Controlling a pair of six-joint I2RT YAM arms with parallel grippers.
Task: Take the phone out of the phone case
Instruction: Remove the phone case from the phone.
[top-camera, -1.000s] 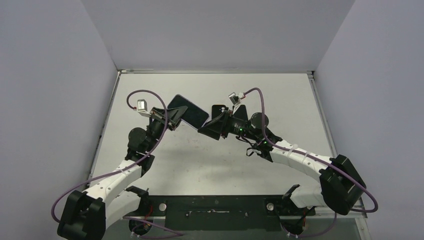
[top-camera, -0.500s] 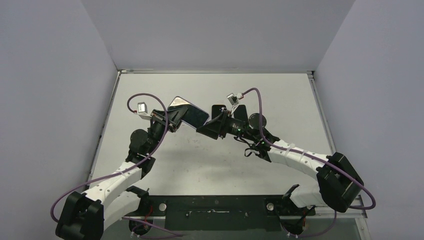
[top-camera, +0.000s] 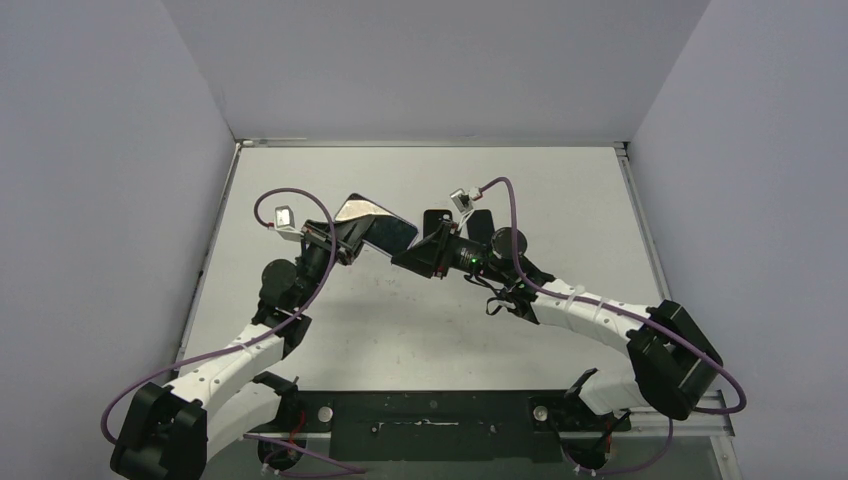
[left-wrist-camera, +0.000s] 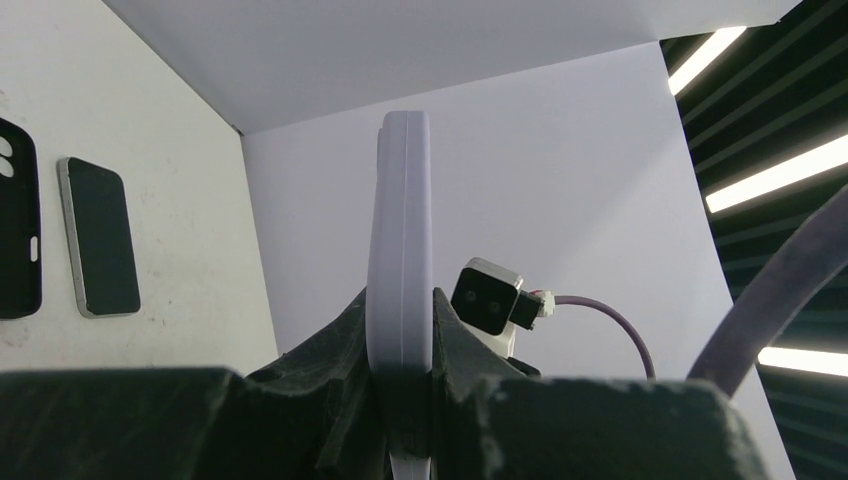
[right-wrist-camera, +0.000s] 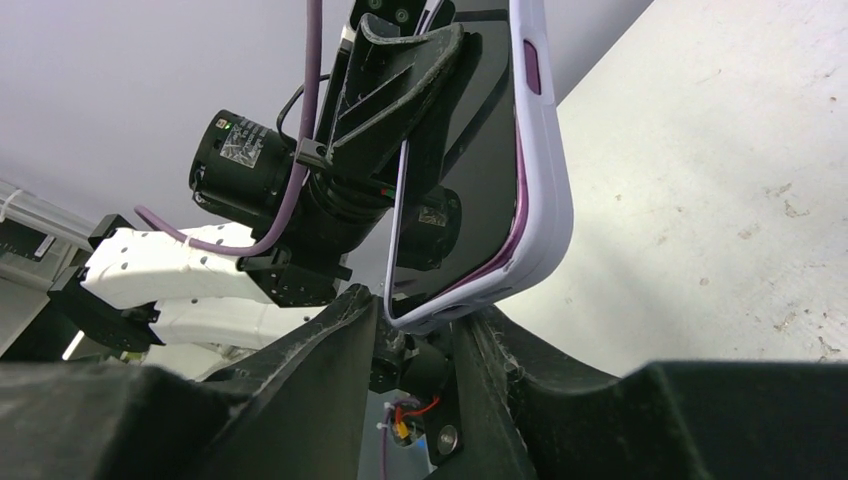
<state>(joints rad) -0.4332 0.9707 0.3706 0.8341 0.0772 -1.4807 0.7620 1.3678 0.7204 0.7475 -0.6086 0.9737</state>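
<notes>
A phone (top-camera: 388, 231) with a dark screen sits in a lilac phone case (right-wrist-camera: 545, 200) and is held up above the table. My left gripper (top-camera: 345, 238) is shut on one end of it. In the left wrist view the case (left-wrist-camera: 400, 230) stands edge-on between the pads of the left gripper (left-wrist-camera: 400, 345). My right gripper (right-wrist-camera: 425, 318) has its jaws around the other end of the case, and both fingers are still closing on its rounded corner. The screen (right-wrist-camera: 470, 170) faces the right wrist camera at a slant.
A second dark phone (left-wrist-camera: 98, 235) and a black case (left-wrist-camera: 18, 230) lie flat on the white table (top-camera: 420, 330) behind the arms. Grey walls close in the table at the back and on both sides. The arm bases stand at the near edge.
The right gripper has moved a little left onto the end of the cased phone, and its jaws have narrowed around that end. The left gripper keeps its hold and has barely moved.
</notes>
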